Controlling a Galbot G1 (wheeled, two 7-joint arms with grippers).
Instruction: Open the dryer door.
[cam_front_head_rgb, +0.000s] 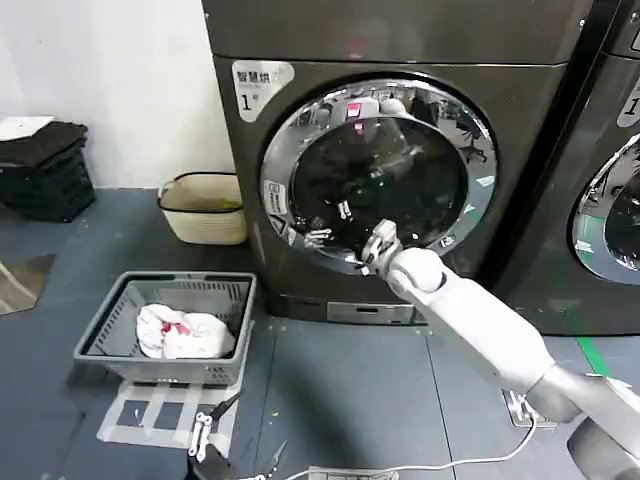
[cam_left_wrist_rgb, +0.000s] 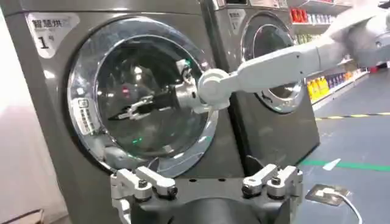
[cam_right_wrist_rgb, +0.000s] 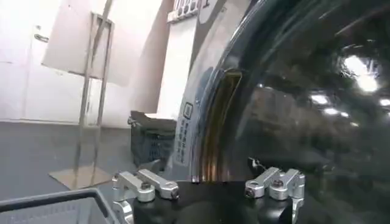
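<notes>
The dryer door (cam_front_head_rgb: 380, 175), a chrome ring around dark glass, looks closed flat against the machine front. My right arm reaches in from the lower right. Its gripper (cam_front_head_rgb: 335, 235) stands open at the door's lower left, fingers just in front of the chrome ring and glass. From the left wrist view the same gripper (cam_left_wrist_rgb: 125, 114) hangs before the dark glass of the dryer door (cam_left_wrist_rgb: 143, 97). In the right wrist view the ring and glass (cam_right_wrist_rgb: 286, 103) are very close ahead of the gripper (cam_right_wrist_rgb: 210, 182). My left gripper (cam_front_head_rgb: 210, 430) waits open, well above the floor, away from the door (cam_left_wrist_rgb: 207, 182).
A grey laundry basket (cam_front_head_rgb: 110, 320) with white cloth sits on the floor left of the dryer. A woven basket (cam_front_head_rgb: 205, 208) stands by the wall, a stack of black items (cam_front_head_rgb: 45, 170) farther left. A second machine (cam_front_head_rgb: 610, 200) stands to the right. A cable (cam_front_head_rgb: 450, 462) lies on the floor.
</notes>
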